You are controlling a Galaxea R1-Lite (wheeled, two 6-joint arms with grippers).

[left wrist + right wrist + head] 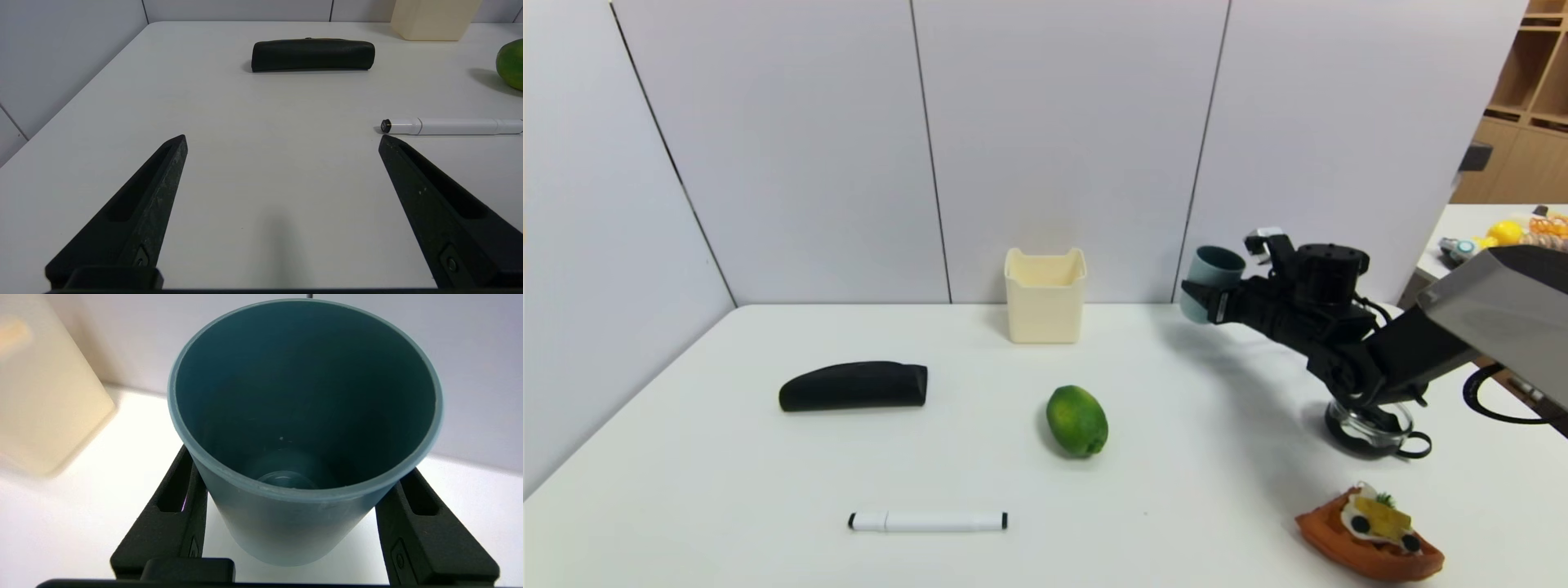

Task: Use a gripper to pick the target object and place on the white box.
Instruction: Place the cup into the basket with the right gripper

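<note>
We see our right gripper [1215,298] at the far right of the counter [980,469], its fingers closed on the sides of the tumbler [286,522], below the rim. One finger presses each side, a hold that leaves the mouth free and the base exposed for setting down. The tumbler is roughly upright, leaning a little, its mouth turned toward our wrist camera; it looks just clear of the counter, its shadow falling below.

To its left, the box [1045,314] stands upright against the back wall [1062,147], open side up. We judge that the pick is made and the carry left to do: a small lift above the box's rim, then a move left. The box's notched rim looks only slightly wider than the tumbler, so we would want the base level and centred before letting go; a tilted release could tip it off or knock the box.

The lime [1076,418] lies nearer than the box, off the straight path between the two. The glass cup [1368,429] sits below our right arm [1413,359], reason enough to keep the arm high. Our left gripper [282,142] idles over the near left of the counter, fingers wide apart, holding nothing.
</note>
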